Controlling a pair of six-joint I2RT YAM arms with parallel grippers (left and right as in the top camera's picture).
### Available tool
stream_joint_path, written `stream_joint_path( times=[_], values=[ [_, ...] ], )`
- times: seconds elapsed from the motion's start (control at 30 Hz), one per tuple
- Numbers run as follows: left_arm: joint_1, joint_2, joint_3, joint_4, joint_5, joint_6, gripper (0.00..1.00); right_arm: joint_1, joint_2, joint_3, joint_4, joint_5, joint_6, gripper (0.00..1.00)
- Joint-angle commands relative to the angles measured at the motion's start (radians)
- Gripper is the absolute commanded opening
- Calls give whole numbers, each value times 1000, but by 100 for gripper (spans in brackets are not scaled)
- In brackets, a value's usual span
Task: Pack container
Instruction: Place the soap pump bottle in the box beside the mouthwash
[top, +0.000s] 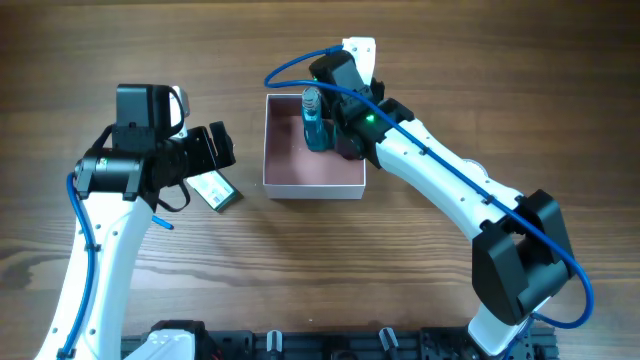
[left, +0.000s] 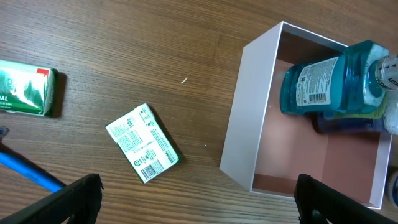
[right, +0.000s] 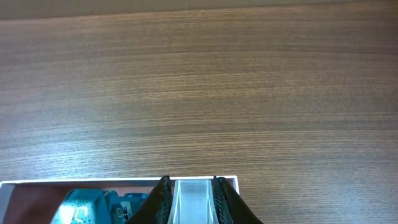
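Note:
The container (top: 315, 188), a square white-walled box with a pink inside, sits at the table's middle. A blue mouthwash bottle (top: 316, 125) lies in its far part and also shows in the left wrist view (left: 329, 84). My right gripper (top: 348, 140) reaches into the container's far right corner, its fingers slightly parted around a pale translucent rectangular item (right: 191, 202) next to the blue bottle (right: 87, 208), just inside the container's far rim (right: 93, 182). My left gripper (left: 202, 205) is open and empty above the table, left of the container (left: 249, 124).
A white-and-green packet (left: 142, 143) lies on the wood left of the container, also seen from overhead (top: 215, 190). A green packet (left: 25, 90) lies farther left. A blue pen-like stick lies in the left wrist view's corner.

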Motion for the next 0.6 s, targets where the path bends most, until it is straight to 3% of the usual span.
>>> stream_joint_path(
  times=[0.0,0.17,0.57],
  values=[
    [-5,5,18,0,12,-13,100,-9,6,32,16,2,1,40],
    [-5,5,18,0,12,-13,100,-9,6,32,13,2,1,54],
    [-5,5,18,0,12,-13,100,-9,3,32,8,1,-1,55]
  ],
)
